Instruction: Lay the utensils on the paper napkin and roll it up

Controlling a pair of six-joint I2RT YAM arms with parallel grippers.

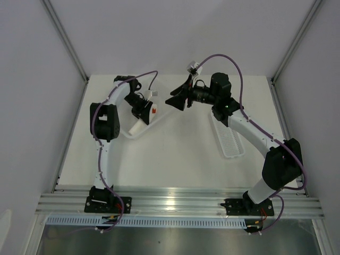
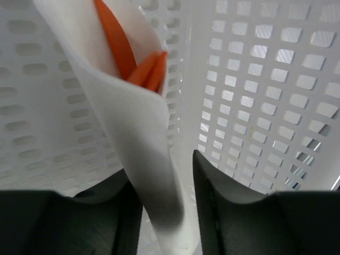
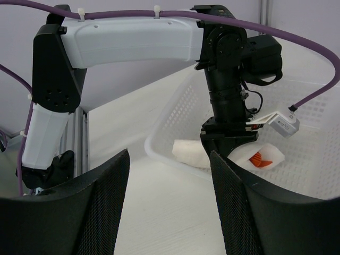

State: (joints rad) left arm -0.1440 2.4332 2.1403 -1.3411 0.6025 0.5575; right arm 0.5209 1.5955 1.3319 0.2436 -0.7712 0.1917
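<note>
your left gripper (image 2: 162, 178) stands parted inside the white basket (image 2: 265, 79), with the rolled paper napkin (image 2: 133, 117) between its fingers and a sliver of gap at one. utensils (image 2: 114, 37) are mostly hidden in the roll, and its lower end is cut off. your right gripper (image 3: 170, 180) is spread wide and empty.

- Top view: bright, even overhead light; glare along metal rail (image 1: 180, 197) at 6 o'clock.
- Left wrist view: blurred at 6 o'clock, washed out at 2 o'clock.
- Right wrist view: soft at 6 o'clock.
</note>
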